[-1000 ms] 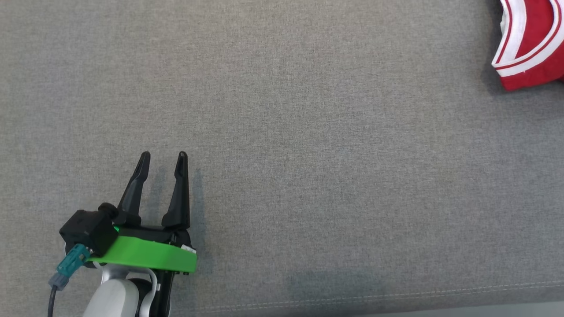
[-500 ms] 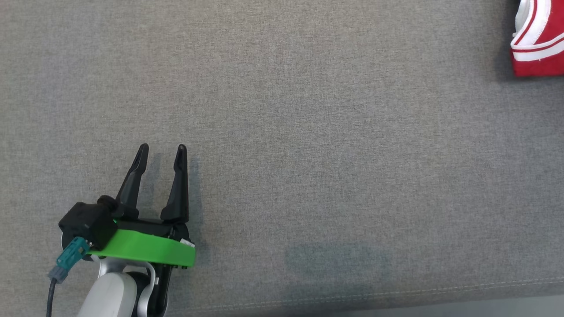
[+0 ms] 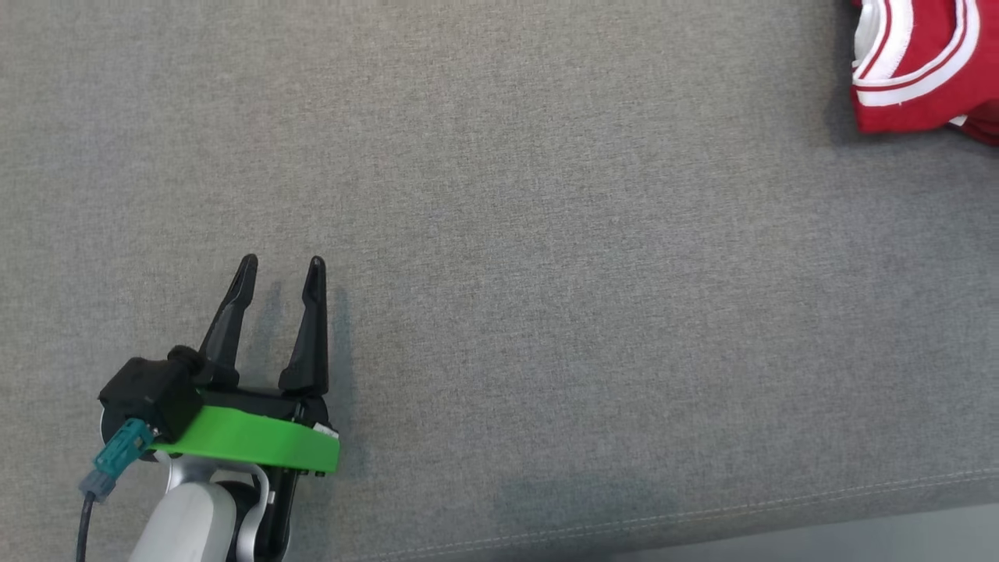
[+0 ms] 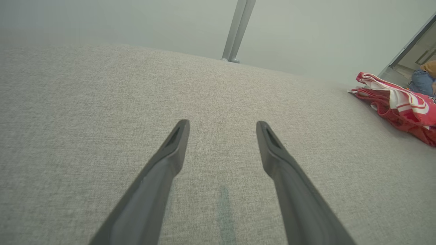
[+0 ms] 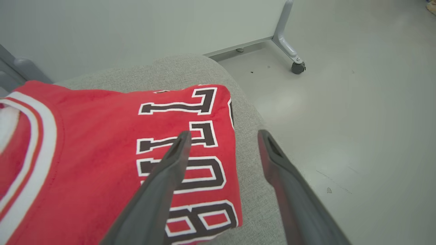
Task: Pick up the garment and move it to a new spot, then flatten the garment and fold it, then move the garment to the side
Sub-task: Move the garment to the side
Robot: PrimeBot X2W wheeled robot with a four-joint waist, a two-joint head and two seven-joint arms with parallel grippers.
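Observation:
The garment (image 3: 921, 70) is a red jersey with white trim, folded at the far right of the grey fabric surface (image 3: 546, 273). It shows at the right edge of the left wrist view, garment (image 4: 398, 103). In the right wrist view the garment (image 5: 88, 149) shows black letters outlined in white, lying at the surface's rounded corner. My right gripper (image 5: 221, 136) hovers open over the garment's edge, holding nothing. My left gripper (image 3: 281, 269) is open at the lower left, far from the garment, with bare fabric between its fingers (image 4: 177, 136).
The surface's front seam and edge (image 3: 702, 519) run along the bottom of the head view. Beyond the rounded corner lies pale floor (image 5: 357, 102) with a wheeled metal leg (image 5: 289, 51). A grey post (image 4: 238, 30) stands behind the surface.
The head view has shifted slightly, so more of the garment shows at the top right now. The garment's visible shape changed as it settled. The left gripper moves slowly, open.

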